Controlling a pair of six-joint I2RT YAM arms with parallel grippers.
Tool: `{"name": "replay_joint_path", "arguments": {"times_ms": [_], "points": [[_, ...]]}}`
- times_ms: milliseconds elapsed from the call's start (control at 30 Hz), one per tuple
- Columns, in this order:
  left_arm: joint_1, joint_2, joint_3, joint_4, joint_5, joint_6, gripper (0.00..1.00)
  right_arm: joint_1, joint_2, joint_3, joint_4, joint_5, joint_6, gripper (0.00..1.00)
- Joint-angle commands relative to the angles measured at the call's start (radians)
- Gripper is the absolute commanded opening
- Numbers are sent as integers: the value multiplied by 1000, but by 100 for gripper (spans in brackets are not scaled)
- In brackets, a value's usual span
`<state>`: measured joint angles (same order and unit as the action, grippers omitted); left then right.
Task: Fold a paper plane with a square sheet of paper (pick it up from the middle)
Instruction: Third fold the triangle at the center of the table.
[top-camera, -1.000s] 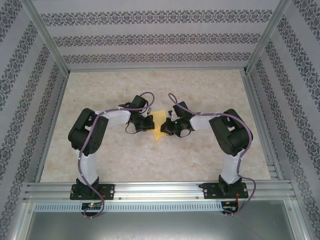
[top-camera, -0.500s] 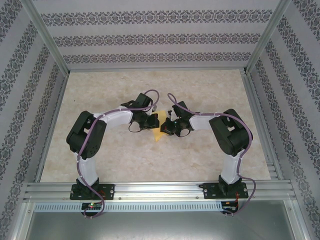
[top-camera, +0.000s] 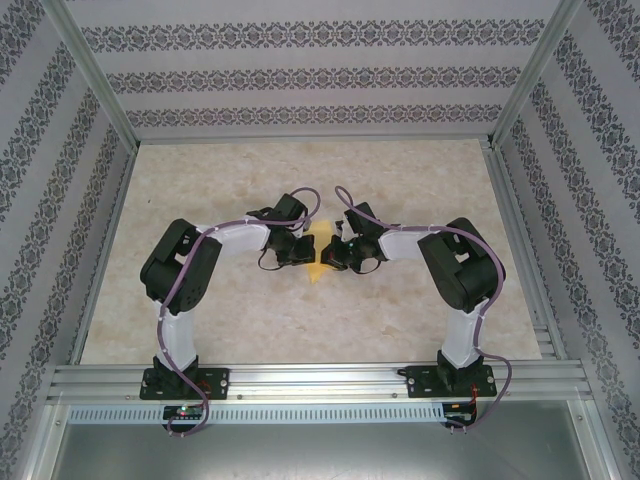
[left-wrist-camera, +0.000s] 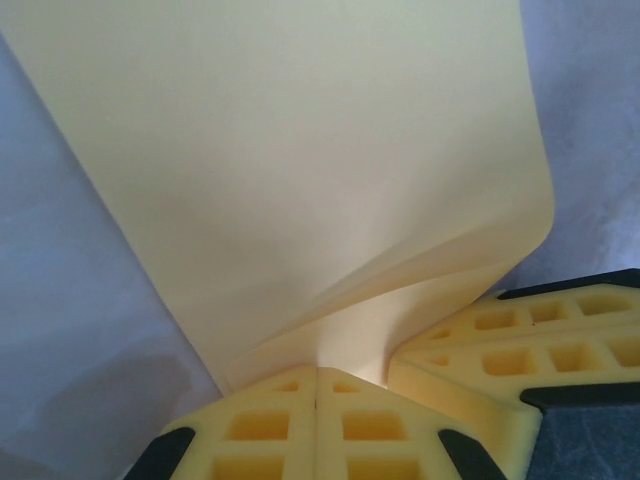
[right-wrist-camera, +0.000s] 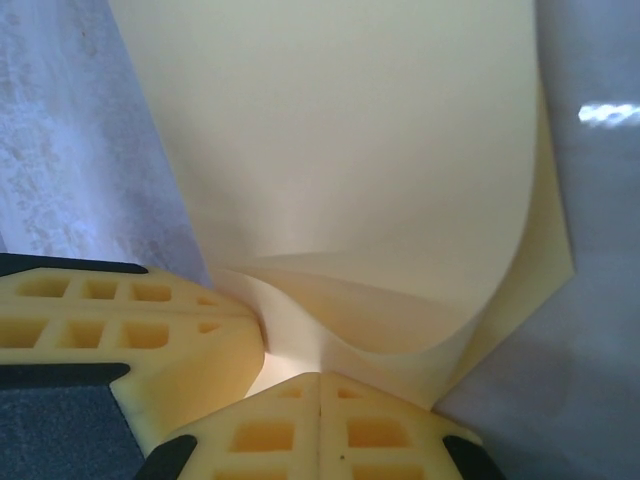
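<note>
The tabletop (top-camera: 250, 330) is a pale, marbled beige slab with an aluminium frame (top-camera: 320, 378) along its near edge. The square sheet of paper (top-camera: 318, 268) is near its middle; whether the sheet's lower corner touches the surface cannot be told. Nearer than the sheet, the left arm base (top-camera: 185, 380) and right arm base (top-camera: 450, 378) are bolted to that frame on either side.

A lab robot cell: aluminium frame (top-camera: 95, 95), patterned panel walls (top-camera: 300, 75) around a marble-look table (top-camera: 250, 320), left arm (top-camera: 178, 275) and right arm (top-camera: 462, 270) bolted to a rail (top-camera: 320, 378).
</note>
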<state>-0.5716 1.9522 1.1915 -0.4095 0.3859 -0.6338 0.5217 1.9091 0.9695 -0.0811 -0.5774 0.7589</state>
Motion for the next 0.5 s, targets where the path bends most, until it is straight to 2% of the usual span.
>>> {"name": "replay_joint_path", "arguments": {"times_ms": [0,167,467], "points": [[-7,15,-54,-15,-46,-15,0,-3,-31,-11,61,9,-26,1],[-10,10,-87,7,-61,-31,0,35,-102,-54,112,2,-3,2],[-11,6,-139,63,-78,-68,0,120,-106,-180,245,25,123,1]]}}
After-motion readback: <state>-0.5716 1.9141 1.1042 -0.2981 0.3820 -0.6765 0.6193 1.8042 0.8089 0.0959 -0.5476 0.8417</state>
